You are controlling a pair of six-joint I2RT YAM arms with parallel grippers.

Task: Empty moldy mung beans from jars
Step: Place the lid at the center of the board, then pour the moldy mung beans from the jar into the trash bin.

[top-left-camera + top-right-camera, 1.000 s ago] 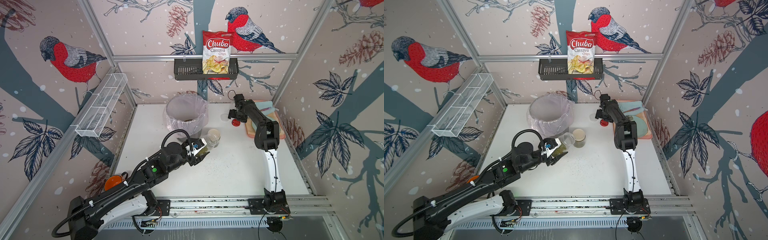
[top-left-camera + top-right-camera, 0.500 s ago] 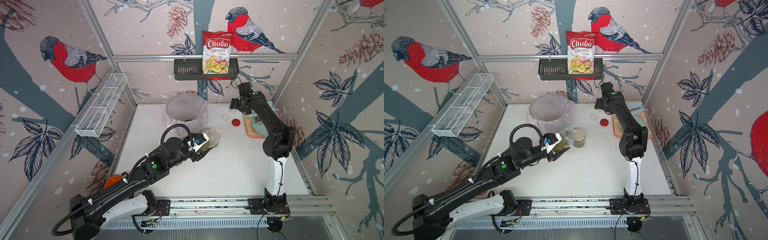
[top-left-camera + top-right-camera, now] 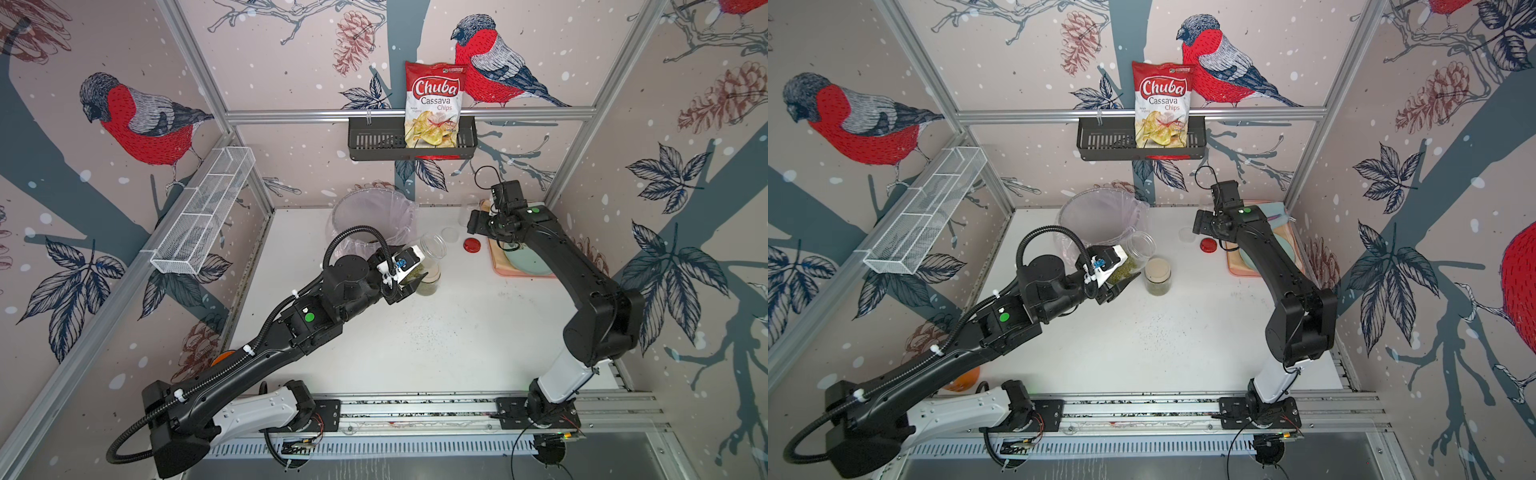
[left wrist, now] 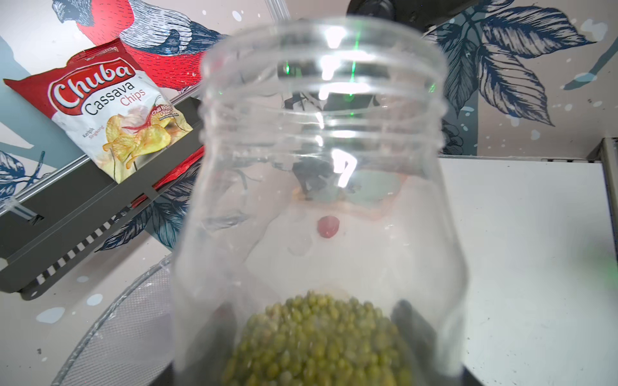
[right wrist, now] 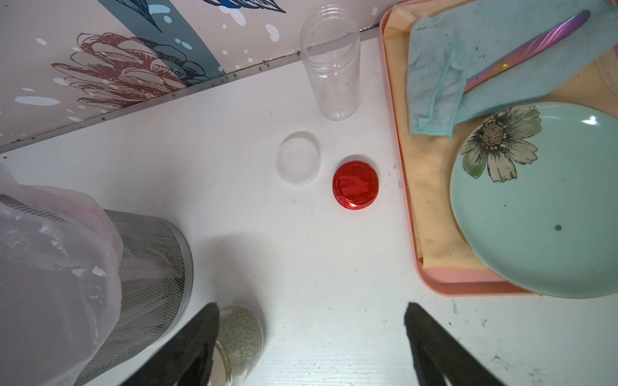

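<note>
My left gripper (image 3: 409,272) (image 3: 1113,272) (image 4: 317,320) is shut on a lidless clear jar (image 3: 432,248) (image 3: 1139,248) (image 4: 321,133). The jar is tilted, its mouth up and toward the back right. Mung beans (image 3: 1123,270) (image 4: 317,344) lie heaped at its low end. A beige-lidded jar (image 3: 1158,276) (image 3: 429,284) with beans stands just beside it. An empty clear jar (image 5: 331,63) stands by the back wall. A red lid (image 3: 472,245) (image 3: 1207,245) (image 5: 355,184) and a clear lid (image 5: 297,157) lie on the table. My right gripper (image 3: 473,222) (image 5: 311,310) hangs open above them.
A pink tray (image 3: 498,266) (image 5: 401,133) at the back right holds a green flowered plate (image 5: 535,217) and a blue cloth (image 5: 434,83). A black wall basket (image 3: 374,143) with a chips bag hangs on the back wall. Dark specks dot the table's middle.
My right gripper has left the red lid on the table and risen away from the back wall. My left gripper has carried the lidless jar up and closer to the bin.
</note>
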